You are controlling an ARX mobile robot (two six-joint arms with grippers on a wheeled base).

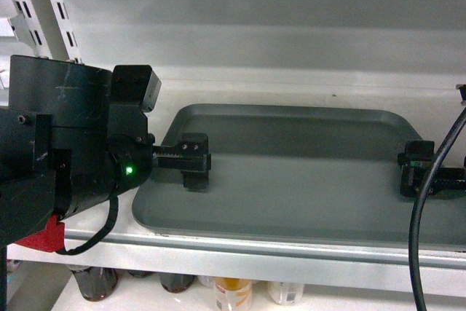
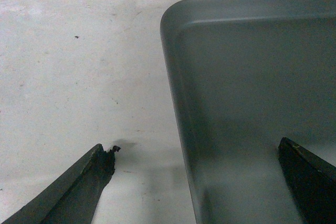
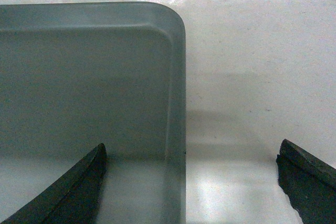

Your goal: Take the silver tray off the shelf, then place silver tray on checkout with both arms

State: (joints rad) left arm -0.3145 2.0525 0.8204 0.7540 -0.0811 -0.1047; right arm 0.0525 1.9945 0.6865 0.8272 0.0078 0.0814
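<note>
Head view shows the shelf [image 1: 306, 85] as the largest thing present, its white board carrying the silver tray [image 1: 306, 172], which lies flat near the shelf's front lip and fills most of the board's width. No part of the tray is lifted, so the first step, taking it off the shelf, is judged not yet done, and the checkout is not visible in any view.

Next in size are the arms. The left arm's bulky black body sits at the shelf's left end, and the left gripper [image 1: 195, 164] reaches in at the tray's left rim. The right gripper [image 1: 416, 169] is at the tray's right rim.

Wrist views give the detail. The left gripper [image 2: 194, 182] is spread, one finger over the bare shelf board [image 2: 79, 77] and the other over the tray's floor, so the tray's left rim [image 2: 181, 103] runs between them. The right gripper [image 3: 191, 182] is likewise spread, straddling the tray's right rim [image 3: 177, 103]. Neither pinches the metal yet. Closing on both rims, lifting together and carrying to the checkout all appear to remain.
</note>
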